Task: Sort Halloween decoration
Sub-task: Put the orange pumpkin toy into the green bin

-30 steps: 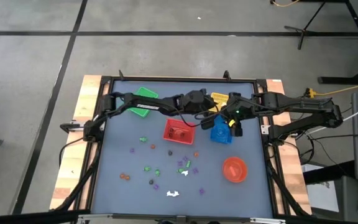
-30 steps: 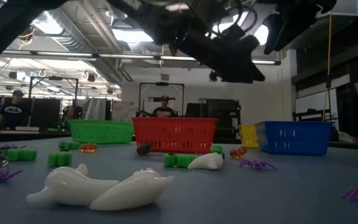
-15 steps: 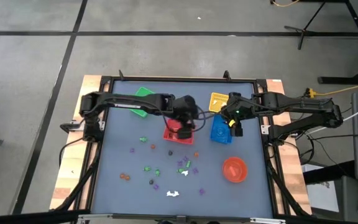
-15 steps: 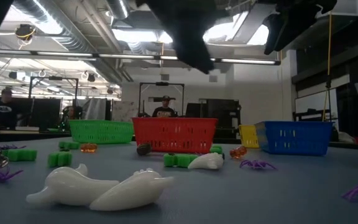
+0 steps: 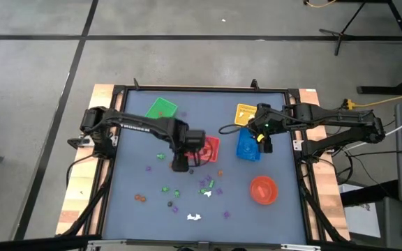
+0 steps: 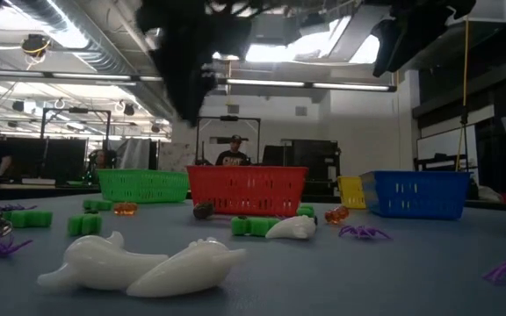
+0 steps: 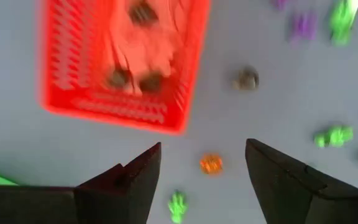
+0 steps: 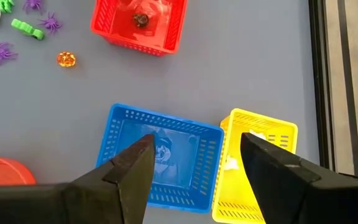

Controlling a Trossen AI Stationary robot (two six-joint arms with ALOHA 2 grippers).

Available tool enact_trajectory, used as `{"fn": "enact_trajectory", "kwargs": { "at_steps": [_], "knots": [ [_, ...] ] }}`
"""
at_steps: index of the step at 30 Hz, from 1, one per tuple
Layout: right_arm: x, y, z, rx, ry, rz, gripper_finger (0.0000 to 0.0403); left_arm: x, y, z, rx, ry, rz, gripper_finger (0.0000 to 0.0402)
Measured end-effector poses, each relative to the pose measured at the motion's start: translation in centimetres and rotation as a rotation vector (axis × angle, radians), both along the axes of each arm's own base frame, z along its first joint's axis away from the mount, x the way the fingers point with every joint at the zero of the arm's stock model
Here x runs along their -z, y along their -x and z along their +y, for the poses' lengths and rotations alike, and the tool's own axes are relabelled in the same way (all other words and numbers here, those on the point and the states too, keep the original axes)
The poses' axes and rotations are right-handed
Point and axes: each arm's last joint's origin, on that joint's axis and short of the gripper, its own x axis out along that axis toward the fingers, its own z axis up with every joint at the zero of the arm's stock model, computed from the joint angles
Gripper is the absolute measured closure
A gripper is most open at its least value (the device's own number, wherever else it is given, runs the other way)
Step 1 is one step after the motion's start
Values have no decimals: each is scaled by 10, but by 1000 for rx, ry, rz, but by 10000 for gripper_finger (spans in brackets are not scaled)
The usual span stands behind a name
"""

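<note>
Left end effector (image 7: 201,171) released, empty; orange trinket (image 7: 211,164) on table between its fingers.

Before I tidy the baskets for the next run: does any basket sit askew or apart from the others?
Yes. The square blue plastic basket is skewed, one corner crowding the square yellow plastic basket beside it. The square red plastic basket sits nearer the table's middle, turned off the table edges, and the square green plastic basket lies rotated too. None has tipped over.
</note>
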Motion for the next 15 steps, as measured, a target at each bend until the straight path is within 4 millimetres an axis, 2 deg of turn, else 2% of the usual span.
{"fn": "enact_trajectory", "kwargs": {
  "at_steps": [6, 10, 15],
  "knots": [
    [0, 0, 0, 0, 0, -1, 166, 41, 15, -15, 37, 72, 85, 184],
    [0, 0, 0, 0, 0, -1, 166, 61, 24, -23, 54, 88, 120, 184],
    [0, 0, 0, 0, 0, -2, 166, 78, 32, -23, 1, 87, 134, 184]
  ]
}}
